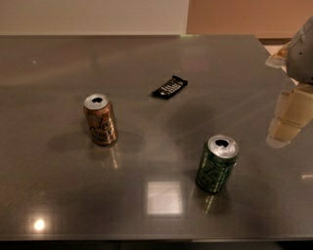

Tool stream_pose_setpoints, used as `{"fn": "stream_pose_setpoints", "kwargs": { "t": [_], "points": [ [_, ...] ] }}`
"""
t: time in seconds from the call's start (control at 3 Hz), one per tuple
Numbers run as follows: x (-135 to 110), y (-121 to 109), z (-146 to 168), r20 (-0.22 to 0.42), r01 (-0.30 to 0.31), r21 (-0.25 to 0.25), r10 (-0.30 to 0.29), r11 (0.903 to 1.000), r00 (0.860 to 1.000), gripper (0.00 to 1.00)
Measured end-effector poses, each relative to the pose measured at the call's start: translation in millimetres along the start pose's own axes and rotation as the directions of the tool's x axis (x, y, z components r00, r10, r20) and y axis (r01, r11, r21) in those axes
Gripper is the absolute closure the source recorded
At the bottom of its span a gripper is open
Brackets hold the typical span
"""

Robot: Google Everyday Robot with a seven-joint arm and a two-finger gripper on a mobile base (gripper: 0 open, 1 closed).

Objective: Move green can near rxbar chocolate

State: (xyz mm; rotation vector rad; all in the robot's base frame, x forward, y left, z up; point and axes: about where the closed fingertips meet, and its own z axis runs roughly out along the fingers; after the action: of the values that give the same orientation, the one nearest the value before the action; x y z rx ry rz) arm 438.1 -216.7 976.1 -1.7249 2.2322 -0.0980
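Observation:
The green can (216, 164) stands upright on the grey table (58, 195), right of centre and towards the front, with its silver top opened. The rxbar chocolate (169, 87) lies flat farther back, a black wrapper with white lettering, well apart from the can. My gripper (287, 119) hangs at the right edge of the view, above the table, to the right of the green can and a little behind it. It touches neither the can nor the bar.
An orange-brown can (100, 119) of the same size stands upright left of centre. The table's far edge meets a pale wall (98, 14). Its right edge (266, 53) runs past the arm, and its front edge lies along the bottom of the view.

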Motion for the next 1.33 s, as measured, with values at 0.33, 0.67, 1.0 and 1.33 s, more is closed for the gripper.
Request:
{"fn": "stream_pose_setpoints", "kwargs": {
  "t": [0.33,0.67,1.0,1.33],
  "points": [
    [-0.1,0.0,-0.1,0.000,0.000,0.000,0.000,1.0000,1.000,0.00],
    [-3.7,0.0,-0.6,0.002,0.009,-0.004,-0.009,0.9999,1.000,0.00],
    [-10.6,13.3,3.9,0.047,0.026,-0.034,-0.024,0.9991,0.999,0.00],
    [-21.3,35.1,14.8,0.129,0.053,-0.074,-0.044,0.9958,0.991,0.00]
  ]
}}
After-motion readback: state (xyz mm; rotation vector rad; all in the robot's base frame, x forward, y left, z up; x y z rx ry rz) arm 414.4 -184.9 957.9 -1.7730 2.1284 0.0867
